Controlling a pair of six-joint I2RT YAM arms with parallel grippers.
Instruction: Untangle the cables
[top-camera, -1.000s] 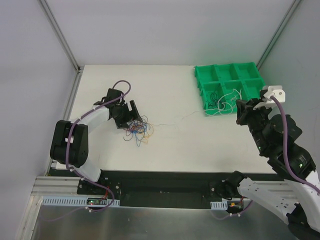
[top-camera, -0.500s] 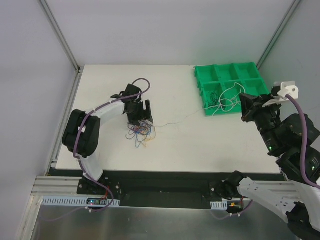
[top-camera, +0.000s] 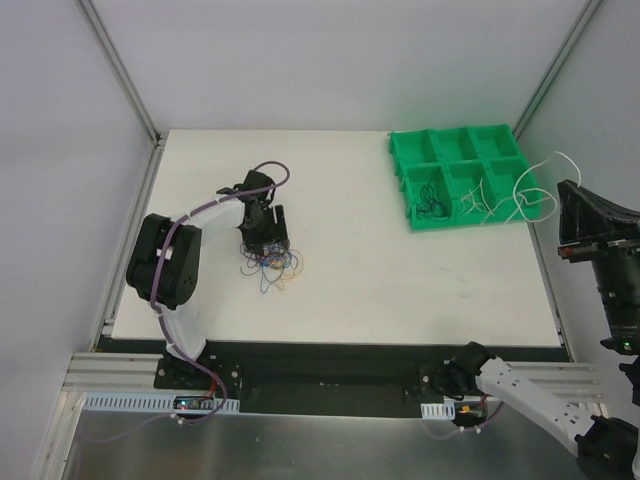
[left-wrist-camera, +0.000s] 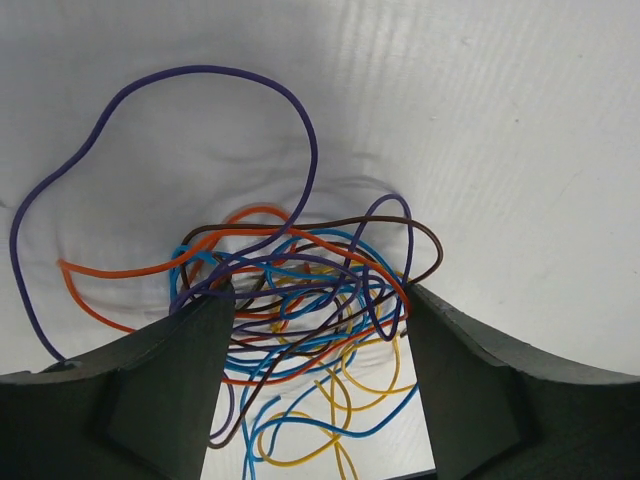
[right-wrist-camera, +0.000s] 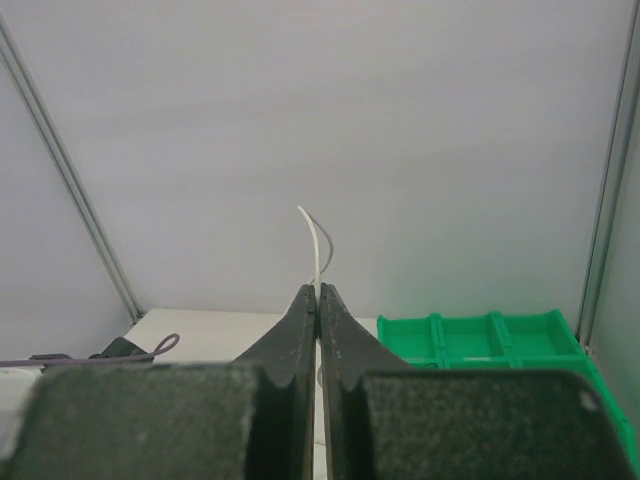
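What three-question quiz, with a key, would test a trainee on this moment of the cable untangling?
1. True or false: the right end effector is shut on a white cable.
2. Which does the open left end effector straddle: A) a lone white cable, B) the coloured tangle, C) nothing?
3. Fill in: the compartment tray is coloured ____.
Key: 1 true; 2 B; 3 green.

Tangle of cables (left-wrist-camera: 300, 300): thin blue, orange, yellow, purple, brown loops, knotted, flat on table (top-camera: 400, 290), left of centre. White cable (right-wrist-camera: 316, 245): up in air at right, arcing over green bin (top-camera: 395, 145). Black cables (top-camera: 430, 205): bunched in near-left compartment.
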